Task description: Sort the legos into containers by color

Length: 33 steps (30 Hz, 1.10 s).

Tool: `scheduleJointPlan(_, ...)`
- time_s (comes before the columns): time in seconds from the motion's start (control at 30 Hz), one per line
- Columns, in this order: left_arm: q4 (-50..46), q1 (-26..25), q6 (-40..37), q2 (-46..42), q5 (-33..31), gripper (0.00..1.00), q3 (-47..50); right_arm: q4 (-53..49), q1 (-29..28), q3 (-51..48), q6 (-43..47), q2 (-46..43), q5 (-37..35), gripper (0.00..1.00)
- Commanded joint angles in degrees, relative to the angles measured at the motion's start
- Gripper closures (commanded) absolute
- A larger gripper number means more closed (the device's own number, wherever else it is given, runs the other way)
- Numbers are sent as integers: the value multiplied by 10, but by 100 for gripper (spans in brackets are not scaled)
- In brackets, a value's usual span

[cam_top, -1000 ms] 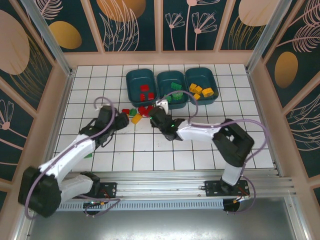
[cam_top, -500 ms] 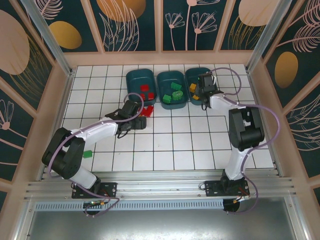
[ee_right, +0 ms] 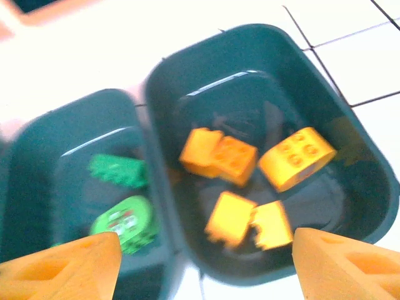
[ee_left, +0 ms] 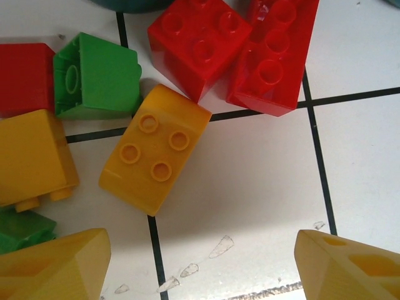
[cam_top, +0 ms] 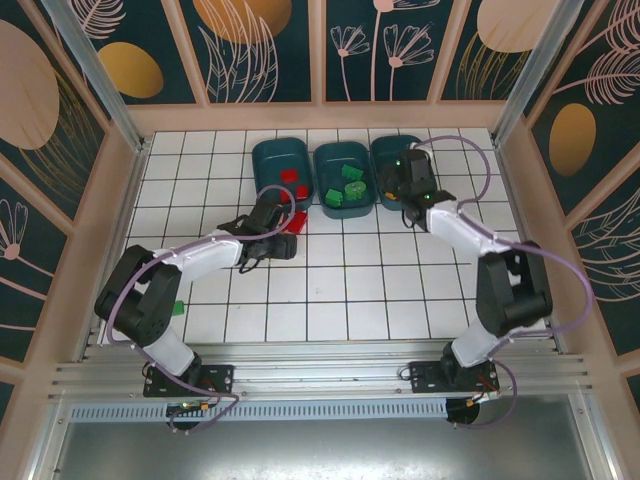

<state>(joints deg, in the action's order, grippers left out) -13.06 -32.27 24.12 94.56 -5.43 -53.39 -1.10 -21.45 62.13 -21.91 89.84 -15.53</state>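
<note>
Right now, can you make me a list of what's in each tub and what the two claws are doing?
Red tub: red bricks
Green tub: green bricks
Yellow tub: several yellow-orange bricks
Right claw: open, empty, above the yellow tub
Left claw: open, empty, low over the loose bricks
Loose bricks: red, green and yellow-orange, mixed together on the white tiles

Top external: high overhead, whole table [cam_top: 330,290]. Wrists: close, downward; left legos [ee_left: 155,150], right containers [ee_right: 244,100].

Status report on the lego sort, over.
Left gripper open, above loose yellow brick. Right gripper open, empty, over tub of yellow bricks. Red bricks, green brick crowd it.
</note>
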Motion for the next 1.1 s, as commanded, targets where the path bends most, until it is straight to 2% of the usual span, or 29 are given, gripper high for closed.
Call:
scheduleJointPlan(0.0, 13, -1, -19, 21, -25, 23, -20, 32, -32, -63, -28, -56, -11, 26)
scheduleJointPlan(0.3, 43, -1, -44, 33, -86, 22, -18, 48, -48, -189, -48, -134, 15, 26)
scheduleJointPlan(0.5, 72, 0, -54, 85, -57, 24, -42, 91, -59, -257, -52, -170, -17, 26)
scheduleJointPlan(0.67, 70, -1, -45, 116, -68, 29, -53, 140, -59, -308, -77, -207, -47, 27)
scheduleJointPlan(0.87, 99, -1, -4, 106, -35, 45, -27, 154, -58, -334, -89, -219, -62, 27)
scheduleJointPlan(0.93, 108, -2, 2, 106, -33, 56, -6, 155, -59, -332, -89, -217, -60, 28)
scheduleJointPlan(1.07, 103, -12, 7, 109, -42, 65, -4, 158, -59, -334, -91, -216, -57, 28)
